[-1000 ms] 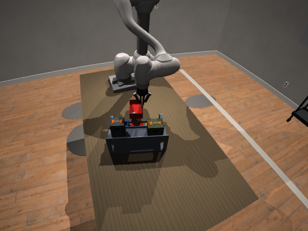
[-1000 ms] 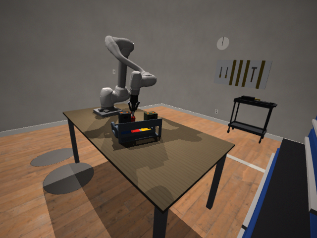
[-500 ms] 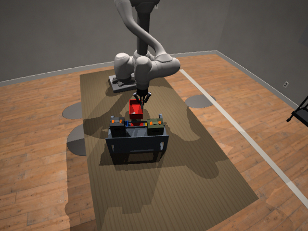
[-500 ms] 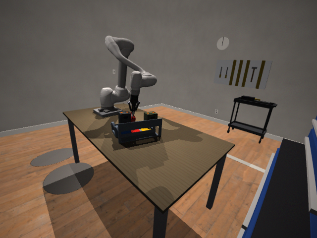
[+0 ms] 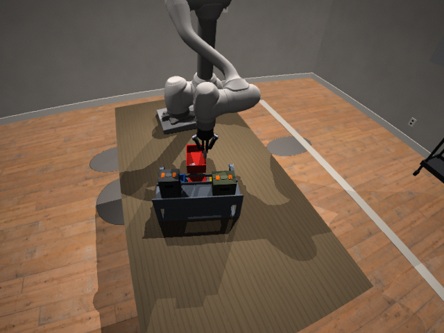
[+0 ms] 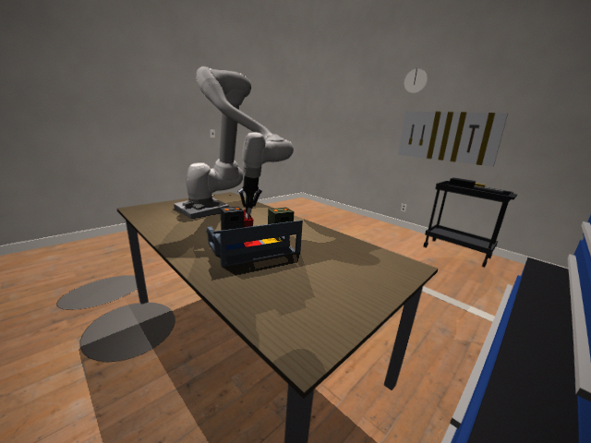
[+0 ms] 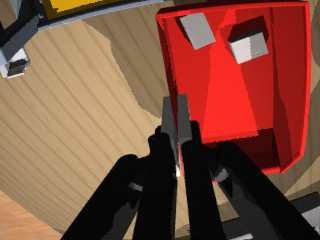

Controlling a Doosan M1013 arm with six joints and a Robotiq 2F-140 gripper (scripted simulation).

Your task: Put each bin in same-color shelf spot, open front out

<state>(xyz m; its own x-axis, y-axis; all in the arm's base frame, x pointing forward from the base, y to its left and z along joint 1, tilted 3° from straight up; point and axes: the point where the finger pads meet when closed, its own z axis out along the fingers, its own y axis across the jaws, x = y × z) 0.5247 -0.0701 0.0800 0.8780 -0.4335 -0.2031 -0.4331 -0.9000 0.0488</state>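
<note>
Top: the boxy red bin sits nearer the ribbed worktop's left edge than its near edge. Exterior: bare worktop spans from the shelf to the nearest corner. Wrist: the gripper is nearly closed, pinching the bin's thin side wall.

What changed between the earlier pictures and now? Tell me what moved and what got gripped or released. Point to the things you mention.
Nothing visibly changed: I see no move, new grip or release. The hand (image 5: 205,155) (image 6: 247,212) (image 7: 177,110) stays closed at the side wall of the red bin (image 5: 195,167) (image 6: 248,221) (image 7: 230,100), and the shelf (image 5: 197,207) (image 6: 262,233) stands where it was.
</note>
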